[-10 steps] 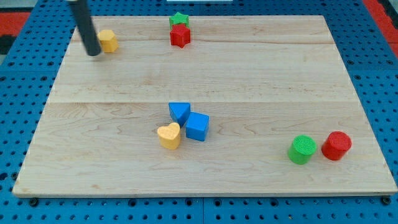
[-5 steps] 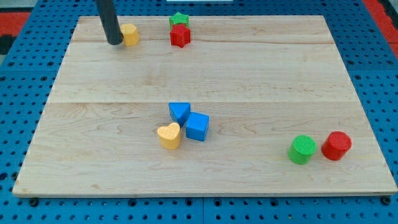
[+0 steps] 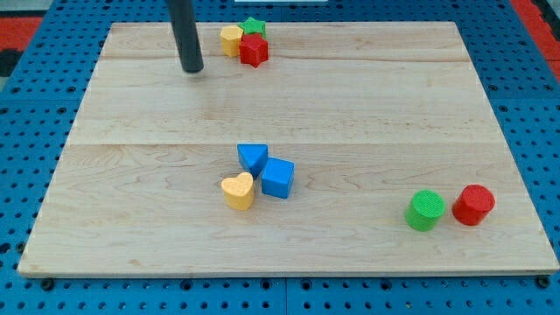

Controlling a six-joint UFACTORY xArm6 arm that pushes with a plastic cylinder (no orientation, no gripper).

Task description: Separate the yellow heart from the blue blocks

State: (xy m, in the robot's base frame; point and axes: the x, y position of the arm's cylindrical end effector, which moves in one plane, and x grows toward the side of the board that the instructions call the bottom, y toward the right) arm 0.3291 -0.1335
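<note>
My tip (image 3: 192,68), a bare rod holding nothing, stands near the board's top, well apart from the yellow heart block (image 3: 238,190) touching the blue cube (image 3: 278,178) beside the blue triangular block (image 3: 253,157); nothing lies between.

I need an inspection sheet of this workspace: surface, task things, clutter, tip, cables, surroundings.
Surface: pale wooden board, flat.
Job's things: yellow heart touching blue cube; blue triangle block just above them.
Clutter: small yellow block, red star and green star bunched at the view's top; green cylinder and red cylinder at lower right.
Grippers: none; my tip left of the top cluster, far from the heart.
Cables: nothing seen.
Surroundings: blue pegboard.
</note>
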